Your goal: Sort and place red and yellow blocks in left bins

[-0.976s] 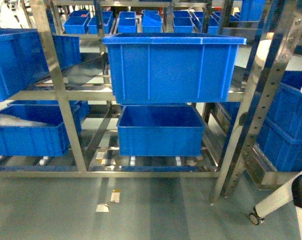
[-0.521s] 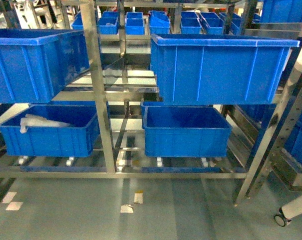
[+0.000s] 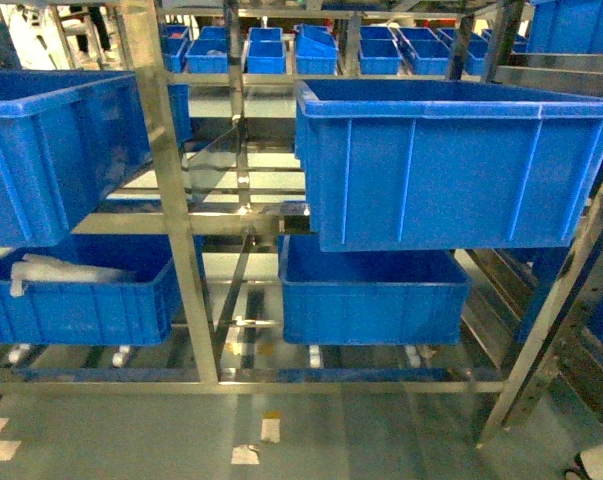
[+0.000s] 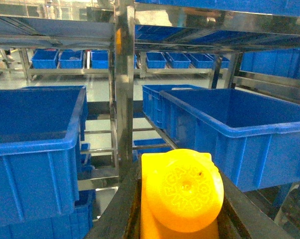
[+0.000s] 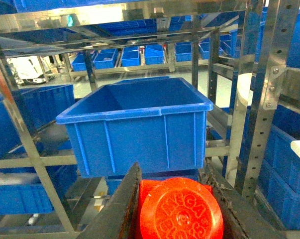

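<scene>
**Operator:** What have I got in the hands right now?

**Spotter:** Nearest you, the left gripper (image 4: 182, 219) is clamped on the yellow block (image 4: 182, 191), fingers (image 4: 117, 211) pressed against its flanks and a stud face turned toward the wrist camera. The right gripper (image 5: 177, 214) grips a red block (image 5: 179, 211) the same way. Neither arm shows in the head view.

**Operator:** How will they handle?

**Spotter:** You're holding hard moulded plastic, by the look of it: stiff, probably hollow and light, not fragile. The glossy skin looks slippery, so keep your squeeze on the flat side walls, not the round studs, which would let it roll out. I'd judge a short drop into a crate harmless.

**Operator:** And beyond the blocks?

**Spotter:** A steel rack post (image 4: 124, 84) stands straight ahead of your left wrist. To its left is one left bin (image 4: 35, 149), to its right the big upper crate (image 3: 451, 165), also in front of your right wrist. Under it sits a lower crate (image 3: 371, 290), and at lower left another crate (image 3: 76, 300) holds a pale plastic bag (image 3: 56, 270). Farthest back, rows of small blue bins (image 3: 271, 50) line the rear shelves.

**Operator:** Risk?

**Spotter:** Mind that post as you swing left; a knock could twist a slick block in your grip.
</scene>
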Available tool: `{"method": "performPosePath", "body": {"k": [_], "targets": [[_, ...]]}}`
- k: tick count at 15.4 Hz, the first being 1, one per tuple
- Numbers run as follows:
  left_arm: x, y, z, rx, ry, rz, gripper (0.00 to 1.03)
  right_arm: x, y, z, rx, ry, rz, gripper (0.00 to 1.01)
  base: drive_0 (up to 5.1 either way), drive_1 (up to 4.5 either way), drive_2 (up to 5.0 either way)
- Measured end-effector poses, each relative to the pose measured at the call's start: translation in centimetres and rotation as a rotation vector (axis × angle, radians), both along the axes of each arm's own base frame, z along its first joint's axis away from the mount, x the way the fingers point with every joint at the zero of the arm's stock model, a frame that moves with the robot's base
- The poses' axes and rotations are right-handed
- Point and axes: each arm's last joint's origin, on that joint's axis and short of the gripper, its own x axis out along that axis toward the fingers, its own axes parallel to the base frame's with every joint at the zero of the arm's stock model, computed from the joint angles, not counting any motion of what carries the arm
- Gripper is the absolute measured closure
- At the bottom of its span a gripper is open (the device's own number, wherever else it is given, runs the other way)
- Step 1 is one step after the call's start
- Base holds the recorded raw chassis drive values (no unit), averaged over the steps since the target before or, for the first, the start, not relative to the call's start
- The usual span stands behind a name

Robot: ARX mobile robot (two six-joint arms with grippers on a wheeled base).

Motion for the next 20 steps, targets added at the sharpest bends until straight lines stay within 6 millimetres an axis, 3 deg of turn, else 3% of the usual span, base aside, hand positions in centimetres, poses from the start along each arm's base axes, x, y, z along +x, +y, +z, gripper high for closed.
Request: {"method": "performPosePath", "body": {"k": [6,8,20], "targets": [[0.03,-0.04,-0.04,0.000,0.003,-0.004,0.76,0.04,0.00,-0.01,0.000,0.001,0.000,0.72,0.0,4.10,-4.0],[0.10,-0.05,-0.14,0.001,0.011,-0.003,0.76,0.12,0.01,-0.11,-0.001,0.011,0.000,0.72,0.0,0.00,0.0],[0.05,-0.04,-0.07,0.001,0.004,-0.006,0.76,0.01,-0.01,0.01,0.001,-0.001,-0.004,0.72,-4.4,4.19,0.7]]}}
